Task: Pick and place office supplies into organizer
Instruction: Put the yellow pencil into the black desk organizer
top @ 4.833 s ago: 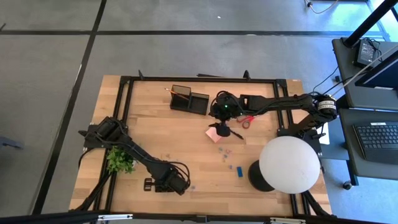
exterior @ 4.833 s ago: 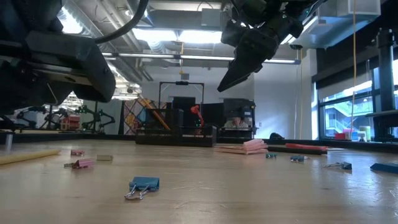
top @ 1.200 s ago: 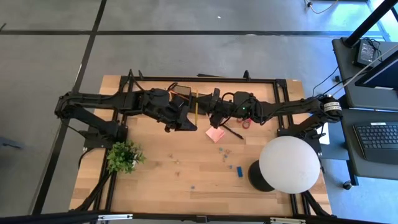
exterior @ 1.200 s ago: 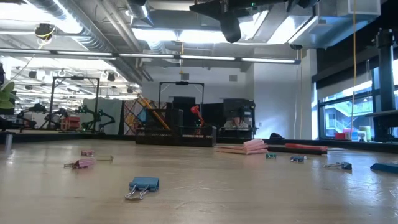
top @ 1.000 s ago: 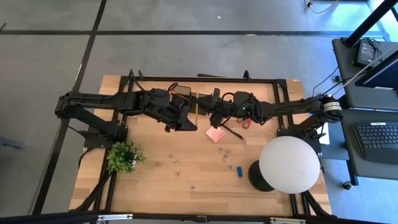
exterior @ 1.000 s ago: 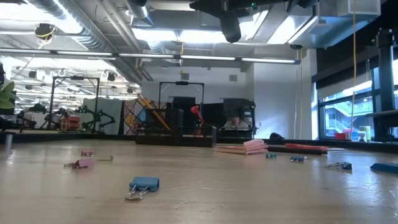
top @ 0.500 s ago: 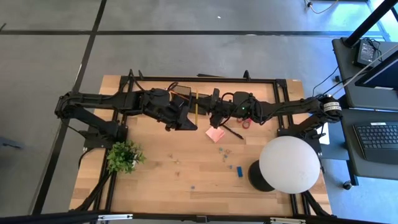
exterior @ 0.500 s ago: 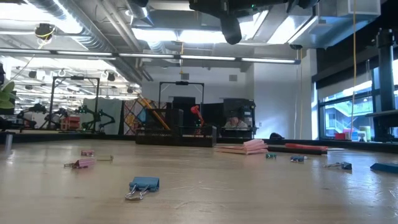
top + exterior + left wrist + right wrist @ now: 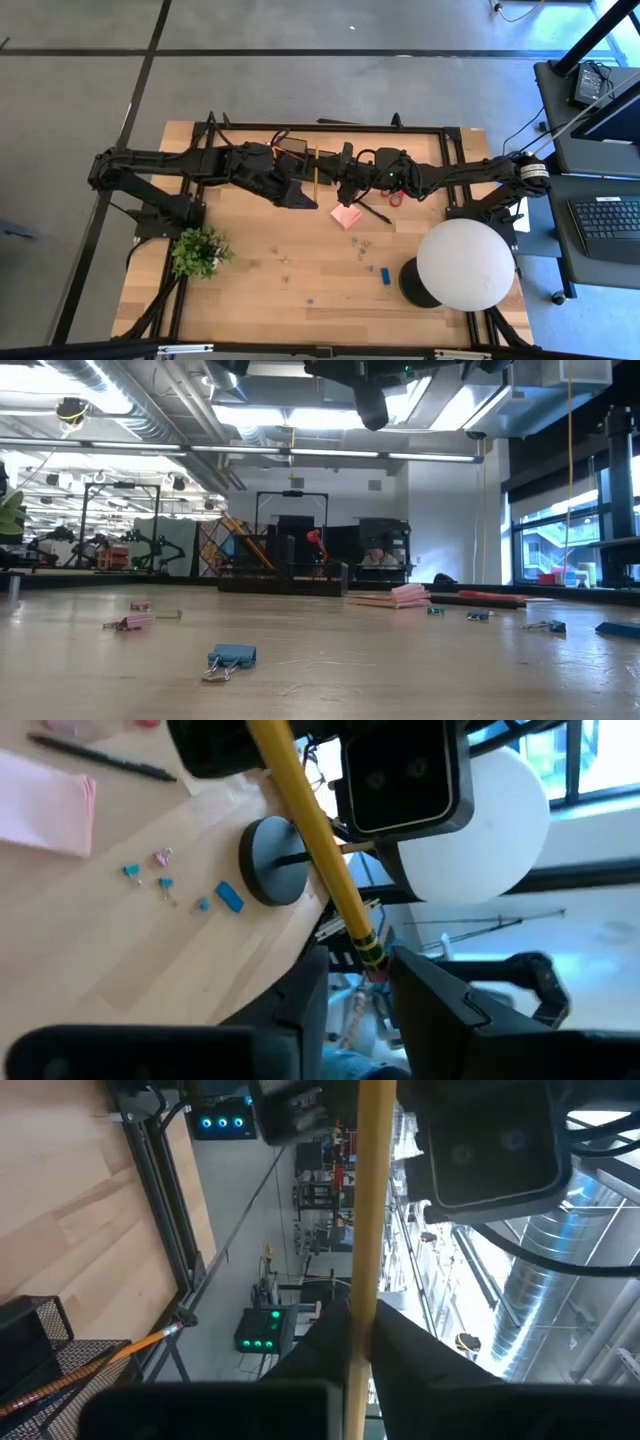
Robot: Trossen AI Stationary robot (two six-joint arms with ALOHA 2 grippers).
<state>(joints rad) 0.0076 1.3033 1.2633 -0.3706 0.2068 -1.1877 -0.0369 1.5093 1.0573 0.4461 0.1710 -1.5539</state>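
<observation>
A yellow pencil [image 9: 314, 176] hangs level in the air over the far middle of the table, between my two grippers. My right gripper [image 9: 358, 1318] reaches in from the table's right and is shut on it. My left gripper [image 9: 360, 982] comes from the left and is open. Its fingers stand on either side of the pencil's eraser end [image 9: 370, 958]. The black organizer [image 9: 40, 1348] stands below, with another pencil [image 9: 130, 1346] leaning in it. In the high view my left arm mostly hides the organizer. My right gripper pinches the pencil's shaft [image 9: 364, 1276] between its two fingers, some way from the eraser end. The fingers come level from the table's right side and lie across the pencil. The pencil is lifted clear and lies level, running from the near side to the far side.
A pink sticky-note pad [image 9: 347, 215], a black pen [image 9: 376, 212] and red scissors [image 9: 397, 195] lie below the grippers. Small clips [image 9: 360, 246] and a blue block [image 9: 385, 273] lie nearer. A white globe lamp [image 9: 465, 262] stands at the near right, a green plant [image 9: 197, 252] at the near left.
My left gripper has risen and moved across to the far middle of the table. The pencil has come up off the table, and my right gripper has risen and shut on it.
</observation>
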